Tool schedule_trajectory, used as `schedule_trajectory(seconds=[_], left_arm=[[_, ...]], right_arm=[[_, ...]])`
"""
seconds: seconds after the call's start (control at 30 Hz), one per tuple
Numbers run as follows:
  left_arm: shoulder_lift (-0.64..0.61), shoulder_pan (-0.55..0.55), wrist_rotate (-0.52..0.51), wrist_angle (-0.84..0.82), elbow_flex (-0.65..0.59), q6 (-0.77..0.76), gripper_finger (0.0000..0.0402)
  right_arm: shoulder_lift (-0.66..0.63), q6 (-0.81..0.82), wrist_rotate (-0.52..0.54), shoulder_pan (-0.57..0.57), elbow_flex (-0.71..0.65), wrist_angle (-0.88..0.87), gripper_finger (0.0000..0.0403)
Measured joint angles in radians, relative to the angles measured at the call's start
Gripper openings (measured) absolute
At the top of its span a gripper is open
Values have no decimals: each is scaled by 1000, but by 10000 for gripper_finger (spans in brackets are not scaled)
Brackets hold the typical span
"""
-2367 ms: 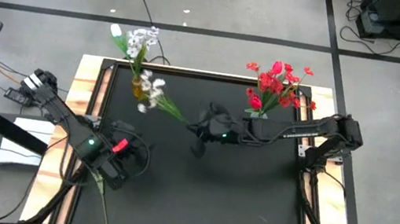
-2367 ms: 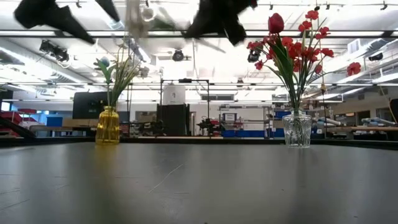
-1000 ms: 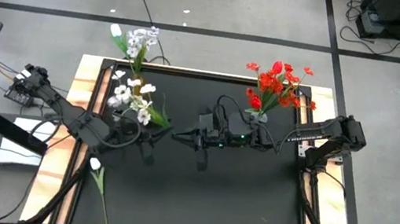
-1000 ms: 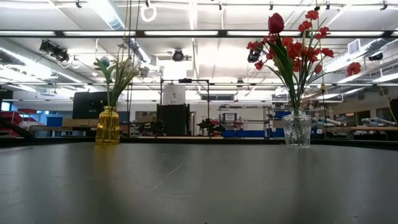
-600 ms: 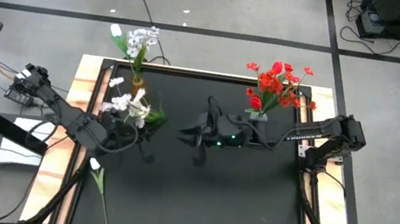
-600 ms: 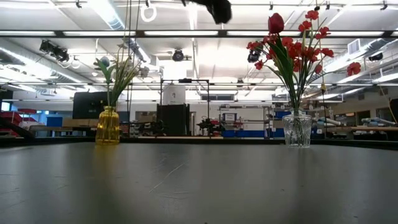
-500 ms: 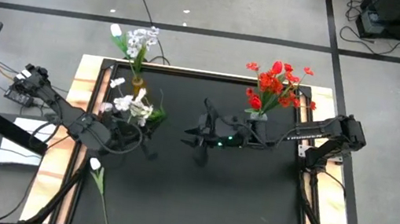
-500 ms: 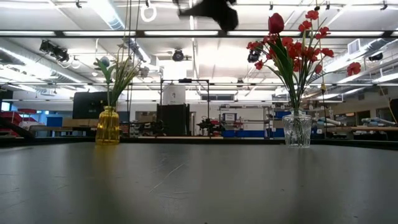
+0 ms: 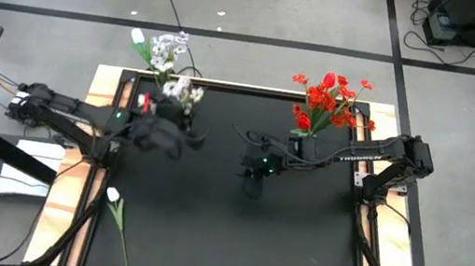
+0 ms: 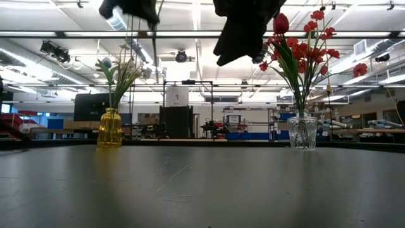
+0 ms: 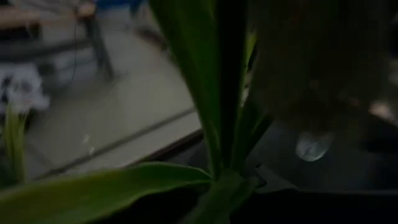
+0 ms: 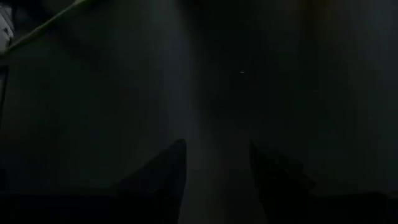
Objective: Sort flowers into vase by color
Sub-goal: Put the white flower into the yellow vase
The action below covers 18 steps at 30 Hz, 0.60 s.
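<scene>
My left gripper (image 9: 179, 134) is shut on a white flower sprig (image 9: 182, 94), high over the table's far left, beside the yellow vase (image 10: 109, 128), which holds white flowers (image 9: 161, 46). The sprig's stem (image 10: 154, 39) hangs below the gripper (image 10: 130, 7). My right gripper (image 12: 214, 168) is open with nothing between its fingers, pointing down over the middle of the table (image 9: 254, 181). Red flowers (image 9: 323, 99) stand in the clear vase (image 10: 302, 132) at the far right. One white flower (image 9: 114, 195) lies across the table's near-left edge. My left gripper holds the white sprig by its green stem (image 11: 219, 124), where leaves branch off; the fingers themselves are hidden by the leaves in the wrist view. The sprig is lifted clear of the table, its blooms up and its lower stem (image 10: 154, 44) hanging down.
The black mat (image 9: 231, 236) is framed by a wooden border (image 9: 102, 94). Both vases stand along the far edge. Open mat lies between and in front of them.
My right gripper has let go of the white sprig, drawn back toward the table's right and come down. My left gripper has carried the sprig from the middle left toward the far edge, up beside the yellow vase.
</scene>
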Motion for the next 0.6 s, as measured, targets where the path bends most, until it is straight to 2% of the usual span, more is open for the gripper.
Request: schedule_trajectory(seconds=[0.07, 0.2, 0.43, 0.6], left_arm=[[0, 56, 47, -70, 0, -54, 16], [-1, 133, 55, -189, 0, -126, 16], [-48, 223, 4, -429, -3, -252, 16], [-116, 295, -9, -511, -6, -225, 16]], right_arm=[[0, -24, -8, -2, 0, -4, 182], [0, -46, -19, -11, 0, -25, 181], [0, -39, 6, -59, 0, 37, 180], [0, -39, 5, -111, 0, 81, 180]])
